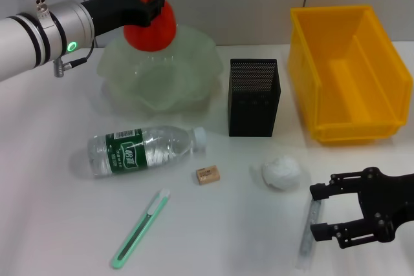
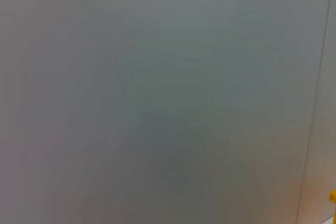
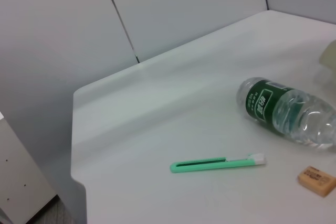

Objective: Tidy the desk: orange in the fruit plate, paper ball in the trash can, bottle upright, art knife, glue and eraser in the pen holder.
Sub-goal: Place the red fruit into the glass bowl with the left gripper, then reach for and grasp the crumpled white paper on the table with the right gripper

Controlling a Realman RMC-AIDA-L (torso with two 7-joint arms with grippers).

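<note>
My left gripper (image 1: 150, 3) is shut on the orange (image 1: 155, 30), holding it just over the pale green fruit plate (image 1: 162, 79) at the back left. The bottle (image 1: 142, 150) lies on its side in front of the plate; the right wrist view also shows this bottle (image 3: 287, 114). A green art knife (image 1: 139, 229) (image 3: 218, 164) lies near the front edge. The eraser (image 1: 207, 174) (image 3: 316, 180) and the paper ball (image 1: 281, 172) sit mid-table. My right gripper (image 1: 319, 211) is open at the front right, its fingertips over the grey glue stick (image 1: 306, 244).
A black mesh pen holder (image 1: 253, 97) stands at the centre. The yellow trash can (image 1: 349, 72) is at the back right. The left wrist view shows only grey wall. In the right wrist view the table's edge (image 3: 73, 129) drops off to the left of the knife.
</note>
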